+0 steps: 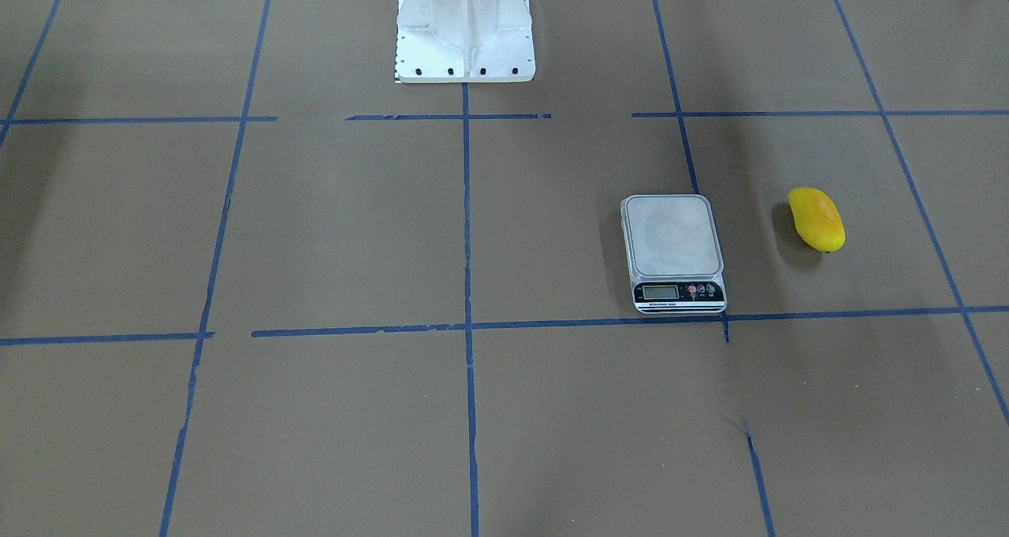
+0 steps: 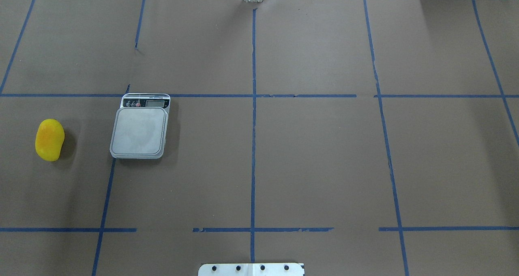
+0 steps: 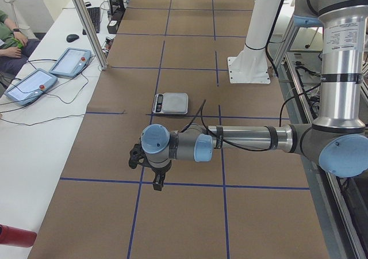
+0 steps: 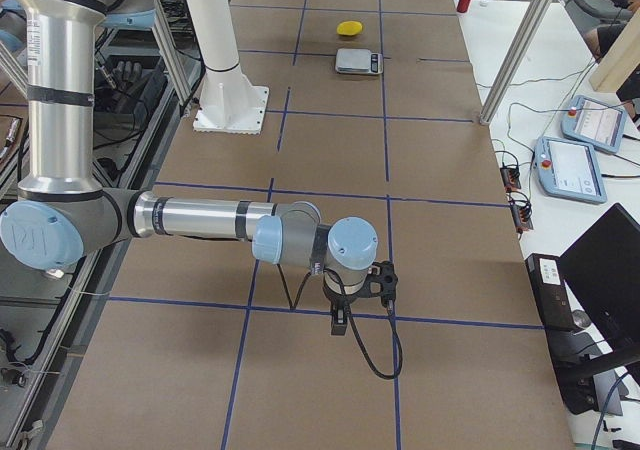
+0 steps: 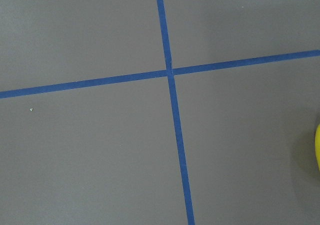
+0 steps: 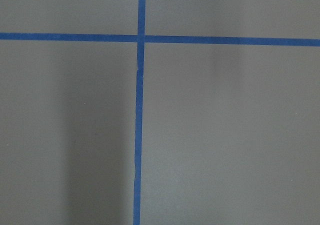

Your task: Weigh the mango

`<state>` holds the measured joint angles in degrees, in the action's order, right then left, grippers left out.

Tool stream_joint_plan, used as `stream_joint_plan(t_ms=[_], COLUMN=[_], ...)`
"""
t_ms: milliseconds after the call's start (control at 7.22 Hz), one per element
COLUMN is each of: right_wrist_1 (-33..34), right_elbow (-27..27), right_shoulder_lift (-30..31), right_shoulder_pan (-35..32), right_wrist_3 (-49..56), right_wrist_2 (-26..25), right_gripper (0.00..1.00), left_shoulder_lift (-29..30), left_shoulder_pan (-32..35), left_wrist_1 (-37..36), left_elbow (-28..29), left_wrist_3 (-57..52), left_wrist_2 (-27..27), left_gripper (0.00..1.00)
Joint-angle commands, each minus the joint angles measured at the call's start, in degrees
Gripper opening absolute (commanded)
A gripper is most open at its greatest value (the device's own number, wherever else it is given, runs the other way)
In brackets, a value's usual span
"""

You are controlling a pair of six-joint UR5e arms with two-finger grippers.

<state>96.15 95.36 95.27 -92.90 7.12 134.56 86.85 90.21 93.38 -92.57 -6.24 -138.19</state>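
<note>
Item: mango [image 1: 817, 220], lying on its side on the table [image 1: 315, 229], near the scale [image 1: 672, 237] but apart from it, on the robot's left of it

Handling, judged: smooth, rounded, likely slippery; skin bruises; moderate weight. Grip gently across the narrow middle

Left gripper [image 3: 156, 184], right gripper [image 4: 340, 325]: whether the jaws are apart or together cannot be told

Brown paper-covered table [image 2: 316, 166], blue tape grid [image 2: 253, 146] all over it. White side bench [image 3: 34, 132] along far edge from robot: two teach pendants [image 3: 70, 62], mouse [image 3: 72, 38], keyboard [image 3: 94, 18]. Aluminium frame post [image 3: 86, 23] at table edge. Black laptop [image 4: 608, 270] on bench too. Light pretty even, shadows soft.
</note>
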Motion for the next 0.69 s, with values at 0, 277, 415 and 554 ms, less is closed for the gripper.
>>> stream_joint_plan(t_ms=[0, 277, 415, 554], right_wrist_1=[0.00, -0.09, 0.00, 0.00], right_elbow=[0.00, 0.00, 0.00, 0.00], right_shoulder_lift=[0.00, 0.00, 0.00, 0.00], right_shoulder_pan=[0.00, 0.00, 0.00, 0.00], right_wrist_3=[0.00, 0.00, 0.00, 0.00], right_wrist_2=[0.00, 0.00, 0.00, 0.00], right_gripper=[1.00, 1.00, 1.00, 1.00], left_shoulder_lift=[-0.10, -0.01, 0.34, 1.12], left_shoulder_pan=[0.06, 0.15, 0.15, 0.15], left_wrist_1=[0.14, 0.14, 0.23, 0.40], left_elbow=[0.02, -0.24, -0.33, -1.29], left_wrist_3=[0.00, 0.08, 0.17, 2.09], left_wrist_2=[0.03, 0.12, 0.38, 0.73], left_gripper=[1.00, 1.00, 1.00, 1.00])
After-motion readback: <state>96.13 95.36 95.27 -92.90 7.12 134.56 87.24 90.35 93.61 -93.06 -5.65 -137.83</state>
